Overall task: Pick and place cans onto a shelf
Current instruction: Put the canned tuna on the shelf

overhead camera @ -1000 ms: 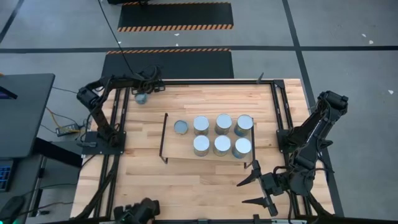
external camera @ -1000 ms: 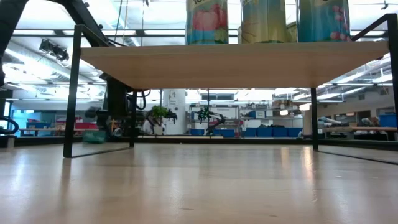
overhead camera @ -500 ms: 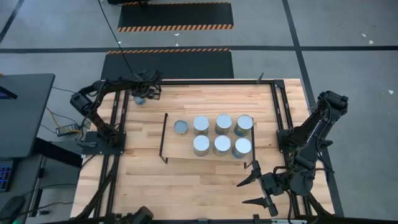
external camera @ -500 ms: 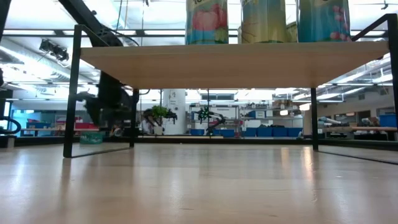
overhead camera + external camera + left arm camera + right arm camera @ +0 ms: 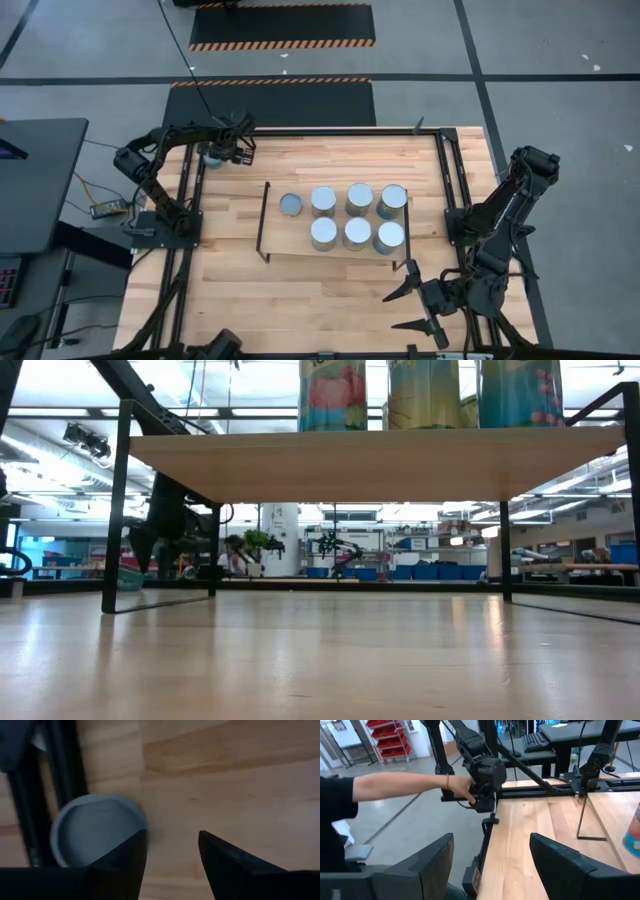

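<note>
One silver-grey can [image 5: 210, 153] stands on the table at the far left corner, next to the black rail [image 5: 60, 775]. It also shows in the left wrist view [image 5: 92, 832] and the low view [image 5: 130, 575]. My left gripper [image 5: 230, 151] is open just to the can's right, pointing down. The can is outside the gap between its fingers [image 5: 170, 865]. Several more cans [image 5: 358, 198] stand on the light-wood shelf [image 5: 300, 235] at mid-table. My right gripper [image 5: 415, 305] waits open at the near right. My left gripper meets the can with the outer side of one finger [image 5: 125, 862], at the can's top rim [image 5: 139, 827] on the side toward the table's right. The fingers point down from above. The can stands on the table between that finger and the rail.
In the low view the shelf board [image 5: 370, 455] spans overhead with cans [image 5: 332, 390] on top. Black rails edge the table [image 5: 445, 170]. In the right wrist view a person's arm [image 5: 405, 785] reaches to a dark device [image 5: 482, 775] beyond the table's edge.
My left gripper has gone a little toward the table's left edge at the far corner. The loose can has slid along the table the same way and now stands next to the rail, beside the finger instead of under the gripper.
</note>
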